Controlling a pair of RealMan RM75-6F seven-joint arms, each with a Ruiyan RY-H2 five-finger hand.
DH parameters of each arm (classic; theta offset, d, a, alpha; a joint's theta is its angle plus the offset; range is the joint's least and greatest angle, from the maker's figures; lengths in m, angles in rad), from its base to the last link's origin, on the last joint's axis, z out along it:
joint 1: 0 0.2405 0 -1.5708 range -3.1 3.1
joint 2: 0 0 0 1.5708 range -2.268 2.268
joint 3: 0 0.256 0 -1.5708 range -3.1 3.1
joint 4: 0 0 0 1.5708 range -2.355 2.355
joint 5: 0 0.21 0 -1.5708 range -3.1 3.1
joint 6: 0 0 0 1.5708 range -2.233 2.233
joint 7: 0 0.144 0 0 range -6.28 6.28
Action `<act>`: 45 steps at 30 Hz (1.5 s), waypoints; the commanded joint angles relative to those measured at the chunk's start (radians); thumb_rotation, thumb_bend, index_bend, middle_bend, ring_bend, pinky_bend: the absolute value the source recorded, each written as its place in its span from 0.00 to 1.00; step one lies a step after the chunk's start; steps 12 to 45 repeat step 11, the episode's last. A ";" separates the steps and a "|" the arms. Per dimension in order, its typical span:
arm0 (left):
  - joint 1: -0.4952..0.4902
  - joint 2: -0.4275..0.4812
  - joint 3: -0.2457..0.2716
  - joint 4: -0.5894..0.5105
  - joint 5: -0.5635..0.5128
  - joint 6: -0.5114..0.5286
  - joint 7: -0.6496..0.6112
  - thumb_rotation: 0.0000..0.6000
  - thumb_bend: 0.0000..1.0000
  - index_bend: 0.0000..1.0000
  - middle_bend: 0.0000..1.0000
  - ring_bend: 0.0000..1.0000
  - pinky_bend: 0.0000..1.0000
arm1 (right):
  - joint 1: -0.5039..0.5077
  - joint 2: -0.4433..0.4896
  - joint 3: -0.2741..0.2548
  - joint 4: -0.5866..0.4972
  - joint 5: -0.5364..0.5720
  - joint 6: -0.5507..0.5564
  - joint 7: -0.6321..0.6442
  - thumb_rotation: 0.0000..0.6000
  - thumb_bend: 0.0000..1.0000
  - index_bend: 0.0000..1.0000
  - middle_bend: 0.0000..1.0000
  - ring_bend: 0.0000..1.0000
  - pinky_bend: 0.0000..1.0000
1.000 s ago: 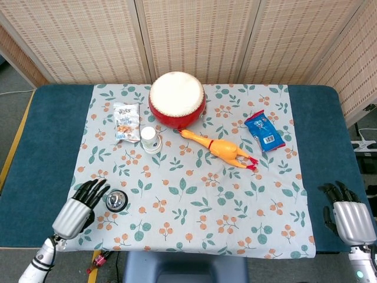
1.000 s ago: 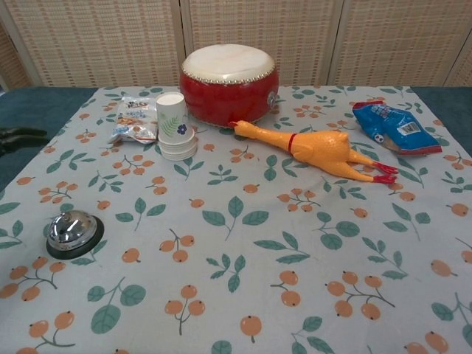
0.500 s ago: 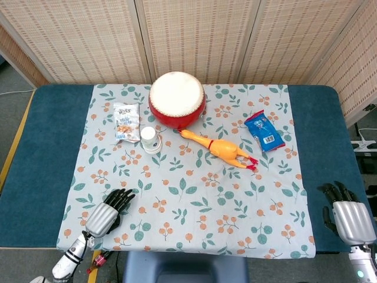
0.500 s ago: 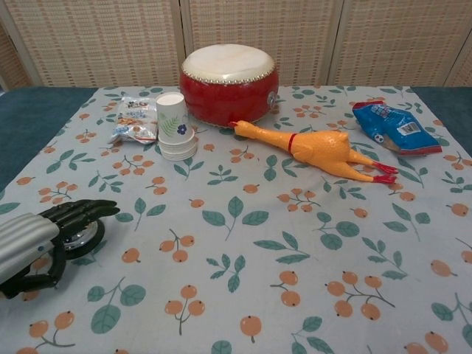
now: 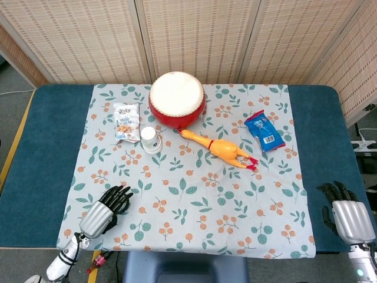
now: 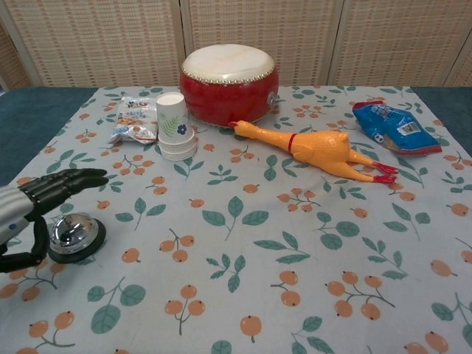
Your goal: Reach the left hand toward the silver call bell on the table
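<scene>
The silver call bell (image 6: 73,234) on its black base sits on the floral cloth near the table's front left. My left hand (image 6: 33,206) hovers just above and left of it, fingers spread and stretched forward, thumb low beside the bell's base, holding nothing. In the head view the left hand (image 5: 106,208) covers the bell, so the bell is hidden there. My right hand (image 5: 347,215) rests open at the table's front right edge, far from the bell.
A red drum (image 5: 177,99) stands at the back centre. A paper cup (image 5: 149,139) and a snack packet (image 5: 125,121) lie behind the bell. A rubber chicken (image 5: 219,149) and a blue packet (image 5: 264,130) lie to the right.
My left hand swung in from the bell's left to over it, then lifted and drew back slightly left, so the bell shows again in the chest view. The right hand stayed still.
</scene>
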 commanded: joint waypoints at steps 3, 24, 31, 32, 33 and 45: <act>-0.004 0.266 0.004 -0.323 0.033 0.064 0.186 1.00 1.00 0.00 0.00 0.00 0.14 | 0.005 -0.003 0.002 -0.003 0.013 -0.010 -0.011 1.00 0.59 0.23 0.17 0.08 0.23; 0.057 0.344 -0.014 -0.355 -0.075 0.027 0.184 1.00 1.00 0.00 0.00 0.00 0.16 | 0.002 -0.017 0.002 0.005 0.006 0.004 -0.024 1.00 0.59 0.23 0.17 0.08 0.23; 0.057 0.344 -0.014 -0.355 -0.075 0.027 0.184 1.00 1.00 0.00 0.00 0.00 0.16 | 0.002 -0.017 0.002 0.005 0.006 0.004 -0.024 1.00 0.59 0.23 0.17 0.08 0.23; 0.057 0.344 -0.014 -0.355 -0.075 0.027 0.184 1.00 1.00 0.00 0.00 0.00 0.16 | 0.002 -0.017 0.002 0.005 0.006 0.004 -0.024 1.00 0.59 0.23 0.17 0.08 0.23; 0.057 0.344 -0.014 -0.355 -0.075 0.027 0.184 1.00 1.00 0.00 0.00 0.00 0.16 | 0.002 -0.017 0.002 0.005 0.006 0.004 -0.024 1.00 0.59 0.23 0.17 0.08 0.23; 0.057 0.344 -0.014 -0.355 -0.075 0.027 0.184 1.00 1.00 0.00 0.00 0.00 0.16 | 0.002 -0.017 0.002 0.005 0.006 0.004 -0.024 1.00 0.59 0.23 0.17 0.08 0.23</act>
